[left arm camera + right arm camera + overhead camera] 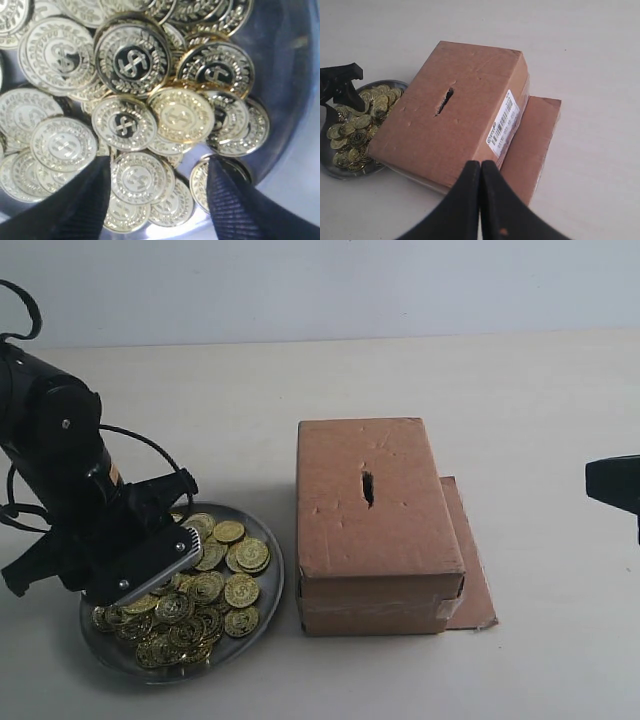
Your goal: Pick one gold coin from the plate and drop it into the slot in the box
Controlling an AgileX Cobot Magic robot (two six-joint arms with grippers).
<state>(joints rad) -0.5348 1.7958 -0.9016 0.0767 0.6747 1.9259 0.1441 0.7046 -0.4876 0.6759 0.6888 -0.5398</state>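
- Lower left of exterior view: plate (272,540) heaped with coins, left jaws set low over heap.
- Left jaws held apart, nothing gripped. In left wrist view, gold coin (137,177) seen flat between them at lower centre, overlapping neighbours.
- Risk judged: two coins pinched together, or thin flat coin squeezed out sideways on closing.
- Centre: box (375,530), box slot (368,488) on top. Slit narrow, so misaligned coin could be stranded on top face.
- Right edge: right jaws pressed together, empty, well apart from box.
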